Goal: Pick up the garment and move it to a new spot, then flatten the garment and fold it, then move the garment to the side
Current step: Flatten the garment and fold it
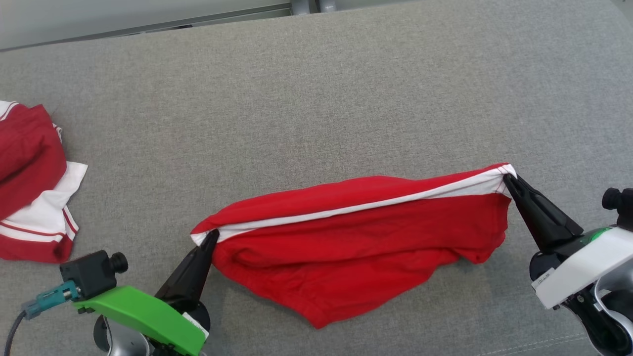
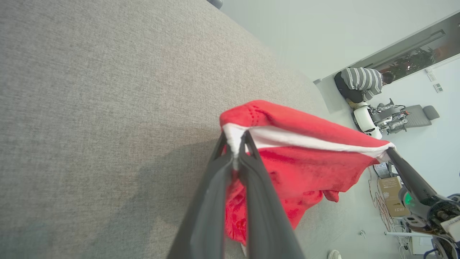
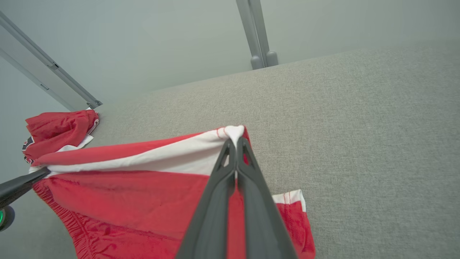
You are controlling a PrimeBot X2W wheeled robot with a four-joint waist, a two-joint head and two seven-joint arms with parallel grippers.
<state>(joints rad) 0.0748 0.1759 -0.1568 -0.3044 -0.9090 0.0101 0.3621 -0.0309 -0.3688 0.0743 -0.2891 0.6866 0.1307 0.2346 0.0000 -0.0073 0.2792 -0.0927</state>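
The garment (image 1: 366, 242) is red with a white band along its top edge, stretched between my two grippers above the grey fabric surface (image 1: 316, 99). My left gripper (image 1: 212, 235) is shut on the garment's left white corner. At the right end, my right gripper (image 1: 507, 177) is shut on the other white corner. The red body sags below the taut white edge and hangs above the surface. In the left wrist view my left gripper (image 2: 235, 138) pinches white cloth of the garment (image 2: 302, 169). In the right wrist view my right gripper (image 3: 235, 138) pinches the corner of the garment (image 3: 143, 194).
A second red-and-white garment (image 1: 29, 188) lies crumpled at the left edge of the surface, also seen as a red heap (image 3: 59, 131) in the right wrist view. A person in a striped top (image 2: 361, 84) crouches on the floor far off in the left wrist view.
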